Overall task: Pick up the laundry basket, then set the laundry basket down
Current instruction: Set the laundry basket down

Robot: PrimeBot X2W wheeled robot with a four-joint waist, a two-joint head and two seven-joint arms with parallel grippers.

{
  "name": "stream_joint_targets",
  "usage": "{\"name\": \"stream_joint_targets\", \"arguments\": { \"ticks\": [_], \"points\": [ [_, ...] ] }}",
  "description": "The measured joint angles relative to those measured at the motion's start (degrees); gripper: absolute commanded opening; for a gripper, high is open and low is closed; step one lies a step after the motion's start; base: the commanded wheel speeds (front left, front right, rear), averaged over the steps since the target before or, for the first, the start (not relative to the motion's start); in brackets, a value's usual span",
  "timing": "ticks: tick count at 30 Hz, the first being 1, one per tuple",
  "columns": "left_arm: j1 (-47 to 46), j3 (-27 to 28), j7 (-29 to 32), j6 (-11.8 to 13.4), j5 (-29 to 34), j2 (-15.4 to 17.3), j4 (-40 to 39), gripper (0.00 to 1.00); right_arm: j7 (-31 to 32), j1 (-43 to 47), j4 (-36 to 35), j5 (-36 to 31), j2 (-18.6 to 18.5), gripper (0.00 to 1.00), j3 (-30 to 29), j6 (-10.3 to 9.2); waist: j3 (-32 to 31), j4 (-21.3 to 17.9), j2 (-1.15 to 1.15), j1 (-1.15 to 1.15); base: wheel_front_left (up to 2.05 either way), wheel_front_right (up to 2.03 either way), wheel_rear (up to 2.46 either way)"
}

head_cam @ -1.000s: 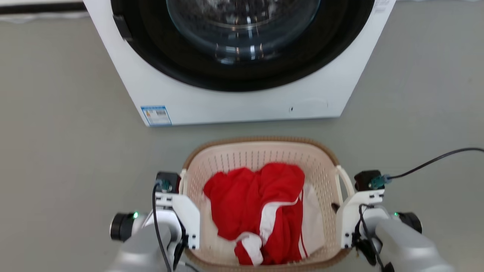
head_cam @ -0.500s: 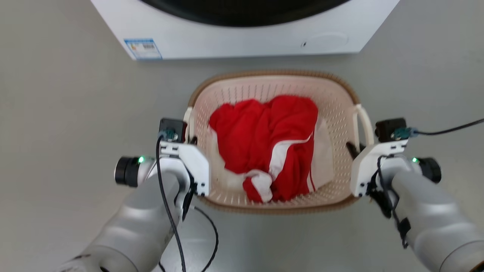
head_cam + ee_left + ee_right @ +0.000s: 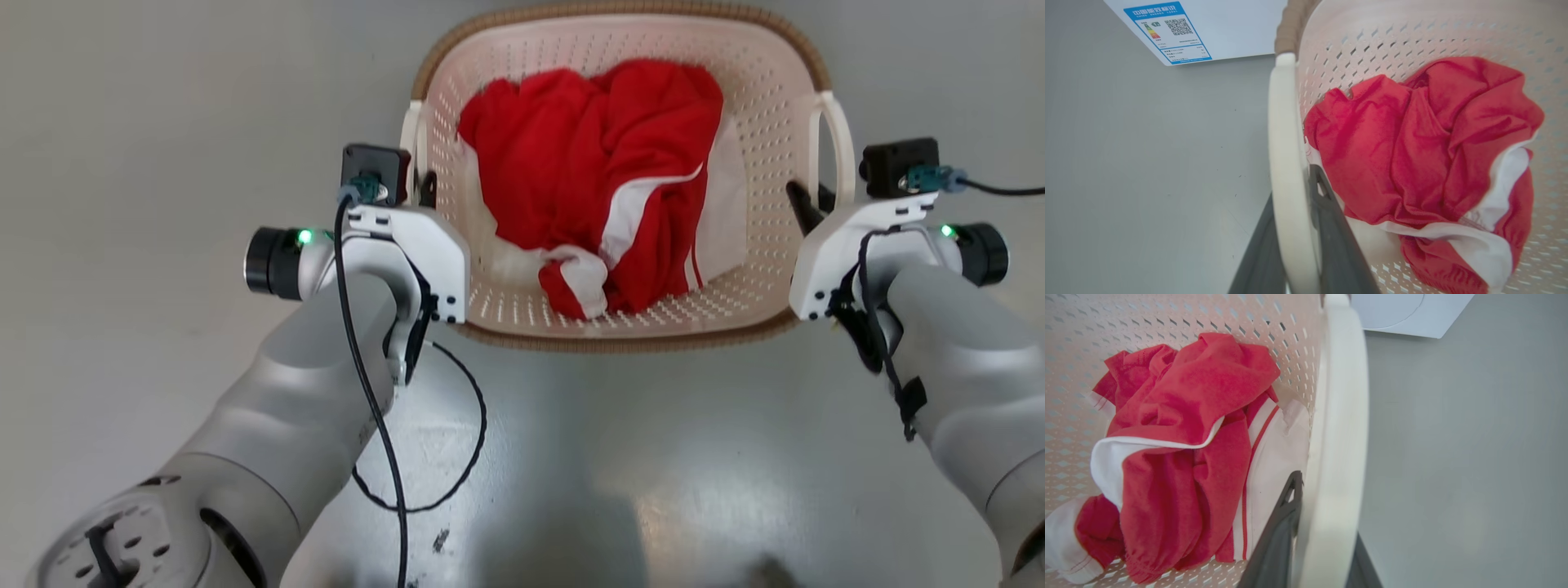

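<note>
The laundry basket [image 3: 767, 106] is cream-white and perforated with a brown woven-look rim, and it holds a red and white garment [image 3: 596, 163]. My left gripper [image 3: 423, 186] is shut on the basket's left loop handle [image 3: 411, 139]. In the left wrist view a dark finger [image 3: 1331, 228] lies on each side of the white handle [image 3: 1286, 163]. My right gripper [image 3: 808, 204] is shut on the right loop handle [image 3: 841, 139]. The right wrist view shows a dark finger [image 3: 1278, 531] against that handle [image 3: 1339, 416]. I cannot tell whether the basket touches the floor.
The white washing machine [image 3: 1216, 24] stands just beyond the basket, with a blue energy label [image 3: 1167, 32] on its corner; its base [image 3: 1404, 310] also appears in the right wrist view. Grey floor [image 3: 653, 474] surrounds the basket. A black cable loop [image 3: 457, 457] hangs from my left arm.
The head camera has tipped downward: the washing machine has slid out over the top edge, and the basket and both grippers sit higher in the picture. Both grippers stay on the handles.
</note>
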Motion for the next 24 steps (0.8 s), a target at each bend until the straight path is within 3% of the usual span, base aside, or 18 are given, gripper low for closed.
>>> {"name": "stream_joint_targets", "arguments": {
  "ticks": [24],
  "points": [
    [-7.5, 3.3, -0.7, 0.6, 2.6, -0.3, -1.0, 0.00, -3.0, -7.4, -0.4, -0.3, -2.6, 0.00, 0.6, 0.43, 11.4, 0.2, 0.00, 0.00, 0.00, 0.00, 0.00]
  ]
}}
